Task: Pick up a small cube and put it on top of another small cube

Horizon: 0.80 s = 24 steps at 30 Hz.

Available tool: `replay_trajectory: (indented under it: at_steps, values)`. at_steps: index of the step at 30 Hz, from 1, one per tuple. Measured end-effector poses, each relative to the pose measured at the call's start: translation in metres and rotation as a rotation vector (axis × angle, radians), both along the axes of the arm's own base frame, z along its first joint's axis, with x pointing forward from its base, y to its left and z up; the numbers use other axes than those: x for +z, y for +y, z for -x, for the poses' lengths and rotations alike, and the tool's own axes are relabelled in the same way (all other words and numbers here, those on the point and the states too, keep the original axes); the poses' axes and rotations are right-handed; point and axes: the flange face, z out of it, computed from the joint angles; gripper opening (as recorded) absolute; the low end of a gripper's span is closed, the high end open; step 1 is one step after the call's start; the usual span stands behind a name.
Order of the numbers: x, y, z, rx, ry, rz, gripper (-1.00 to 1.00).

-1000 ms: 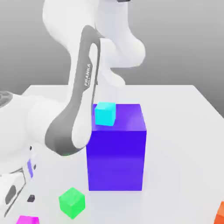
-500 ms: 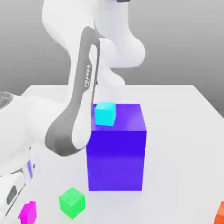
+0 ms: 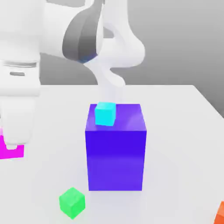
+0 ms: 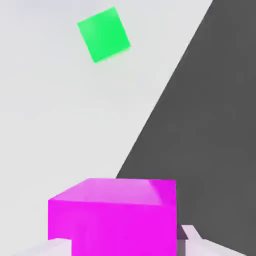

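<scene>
The gripper (image 3: 12, 151) is clamped on the pink cube (image 3: 9, 151), apparently lifted clear of the table (image 3: 183, 127); the carry step next calls for travel toward four o'clock over the green cube (image 3: 72, 202).

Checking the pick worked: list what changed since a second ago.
The claw closed on the small magenta cube and lifted it off the white table. The small green cube, cyan cube, big blue-violet block and orange cube stayed put.
</scene>
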Motion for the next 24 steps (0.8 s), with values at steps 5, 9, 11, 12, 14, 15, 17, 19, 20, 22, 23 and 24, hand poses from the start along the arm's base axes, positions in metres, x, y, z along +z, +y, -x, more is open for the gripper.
replay_trajectory:
  at_steps: [5,9,11,12,14,15,17,19,20,22,23,24]
  values:
    - [0.001,0.001,0.018,0.181,0.022,0.002,-1.0]
    - [-0.019,0.005,0.027,0.335,0.057,-0.014,-1.0]
    - [-0.035,0.009,0.031,0.416,0.079,-0.027,-1.0]
    - [-0.044,0.013,0.032,0.458,0.091,-0.034,-1.0]
    - [-0.066,0.023,0.034,0.549,0.117,-0.05,-1.0]
    - [-0.078,0.029,0.035,0.597,0.131,-0.058,-1.0]
    - [-0.104,0.043,0.037,0.693,0.161,-0.076,-1.0]
    - [-0.133,0.059,0.041,0.791,0.192,-0.096,-1.0]
    - [-0.146,0.067,0.042,0.831,0.204,-0.104,-1.0]
    - [-0.17,0.068,0.044,0.852,0.211,-0.111,-1.0]
    - [-0.181,0.068,0.044,0.855,0.211,-0.112,-1.0]
    - [-0.193,0.068,0.044,0.857,0.212,-0.113,-1.0]
